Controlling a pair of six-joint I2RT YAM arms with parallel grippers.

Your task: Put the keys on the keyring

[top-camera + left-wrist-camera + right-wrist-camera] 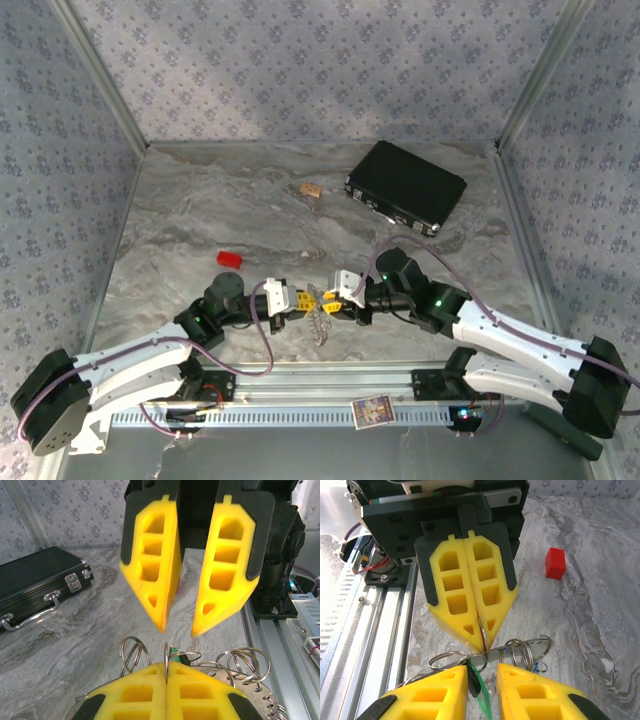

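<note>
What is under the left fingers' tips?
A thin silvery ring pinched edge-on between the left fingers, wire rings bunched below. A green piece pokes out; the left fingers cover the rest.

Top overhead, wide; wrists close, sharing keyring.

No text, brand or number could be read. A small printed card was fixed on the aluminium rail at six o'clock, and a tan tag lay toward twelve; their markings were too small to be made out.
</note>
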